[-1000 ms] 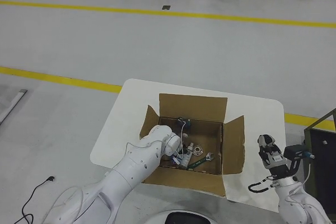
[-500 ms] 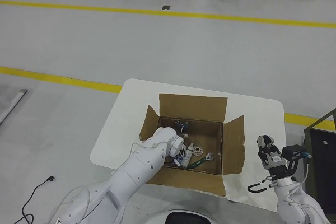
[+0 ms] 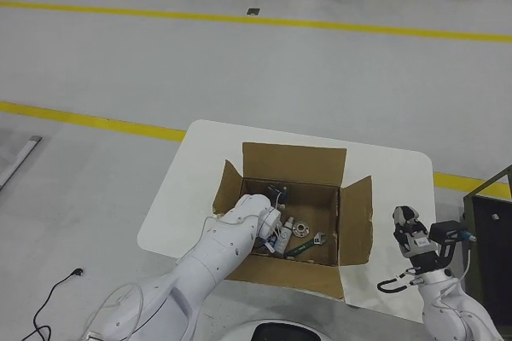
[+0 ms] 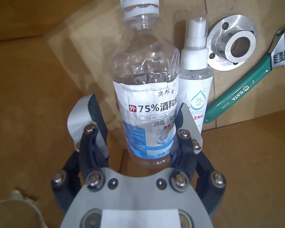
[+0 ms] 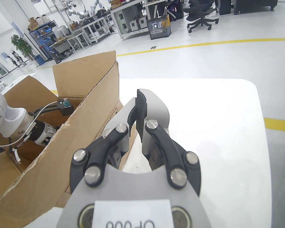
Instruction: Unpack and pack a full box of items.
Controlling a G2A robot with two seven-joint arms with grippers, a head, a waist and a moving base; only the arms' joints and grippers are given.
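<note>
My left gripper (image 4: pixel 135 111) straddles the bottle (image 4: pixel 144 72), jaws apart and not yet clamped, inside the box (image 3: pixel 294 160) at mid-frame in the top view. One finger stands between it and the spray (image 4: pixel 196 77) just beside it. I judge that closing could snag the spray or crumple the thin bottle. The right gripper (image 5: pixel 139 110), closed and empty, hangs over the table (image 3: pixel 401 175) at lower right.
</note>
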